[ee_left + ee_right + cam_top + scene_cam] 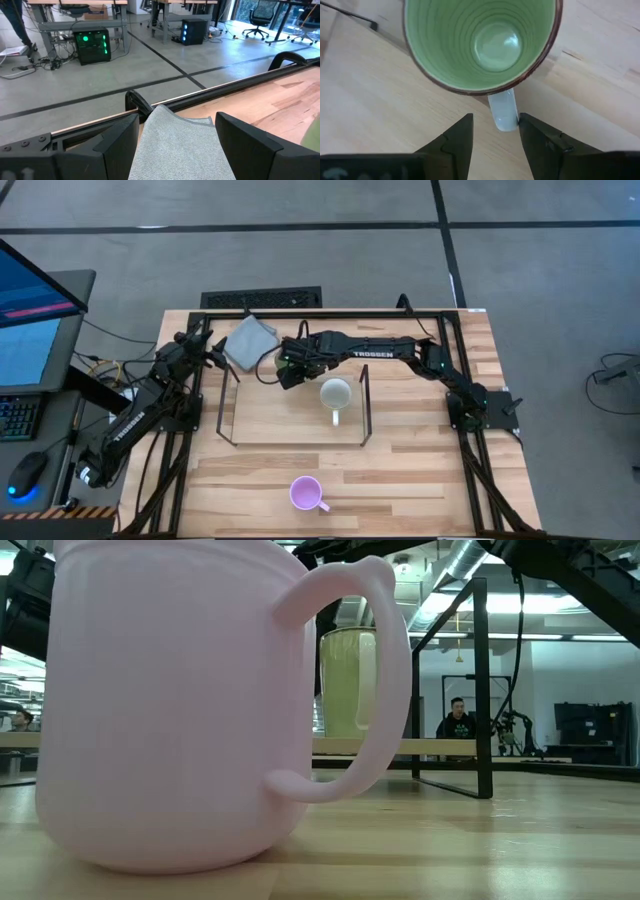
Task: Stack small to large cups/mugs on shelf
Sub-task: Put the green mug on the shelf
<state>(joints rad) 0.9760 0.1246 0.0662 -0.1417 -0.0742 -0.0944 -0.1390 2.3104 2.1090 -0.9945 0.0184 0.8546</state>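
The olive green mug [485, 45] stands upright, mouth up, under my right gripper [495, 119], which is open with its fingers on either side of the mug's handle [503, 112]. In the high view this gripper [288, 372] hides the mug, at the far left of the wire shelf [362, 405]. The cream mug [335, 393] stands upright within the shelf, handle toward the near edge. The purple mug [305, 493] stands on the table near the front edge and fills the low view [170, 700]. My left gripper [215, 350] is open at the grey cloth [180, 145]. My right gripper comes from above, pointing down, with the green mug's handle between its fingers. One finger [530, 130] stands right at the handle's side; whether it touches, I cannot tell. The other finger [462, 130] is apart from the handle.
The grey folded cloth [248, 340] lies at the table's far edge, beyond my left gripper's open fingers. The black table frame [330, 313] runs along the edges. An olive green mug [348, 680] shows behind the purple mug's handle. A person [457, 720] sits far behind the table.
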